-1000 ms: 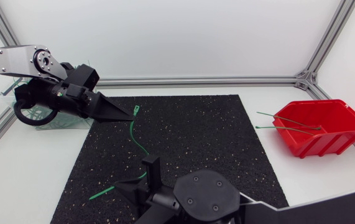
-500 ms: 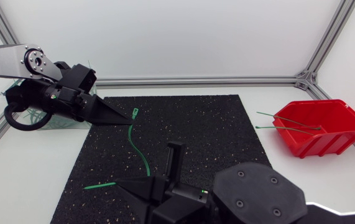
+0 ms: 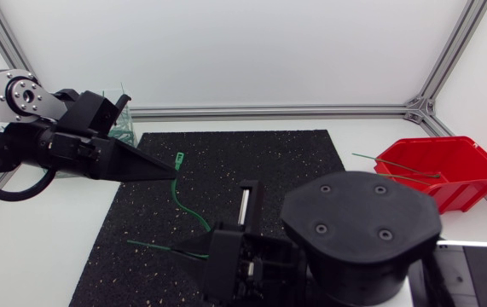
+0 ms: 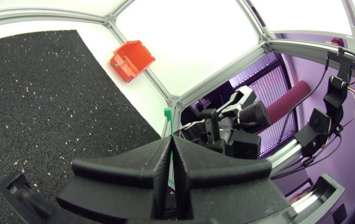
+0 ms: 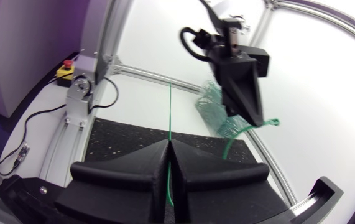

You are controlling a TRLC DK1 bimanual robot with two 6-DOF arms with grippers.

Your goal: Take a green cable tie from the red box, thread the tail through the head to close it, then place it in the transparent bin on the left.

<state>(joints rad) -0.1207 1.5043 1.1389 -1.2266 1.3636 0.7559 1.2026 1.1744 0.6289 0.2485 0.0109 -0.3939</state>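
A green cable tie [image 3: 185, 209] stretches between both grippers above the black mat [image 3: 294, 162]. My left gripper [image 3: 171, 171] is shut on it just below its head [image 3: 179, 158]; the head [image 4: 168, 113] pokes out past the fingertips of the left gripper [image 4: 170, 140]. The right gripper [image 3: 183, 250] is shut on the tail, whose thin end [image 5: 169, 106] runs straight out beyond the right gripper [image 5: 168, 144]. The red box [image 3: 439, 175] sits at the right with a few ties [image 3: 397, 166] in it. The transparent bin [image 3: 121, 128] is largely hidden behind my left arm.
In the right wrist view, my left arm [image 5: 239, 68] hangs ahead of the gripper, with the transparent bin [image 5: 217, 109] of green ties behind it. The red box [image 4: 132, 59] shows far ahead of the left gripper. An aluminium frame [image 3: 269, 111] borders the table.
My right arm has swung up and to the right, filling more of the head view, with the tail still in its gripper. The left gripper has drifted slightly back and left with the head.
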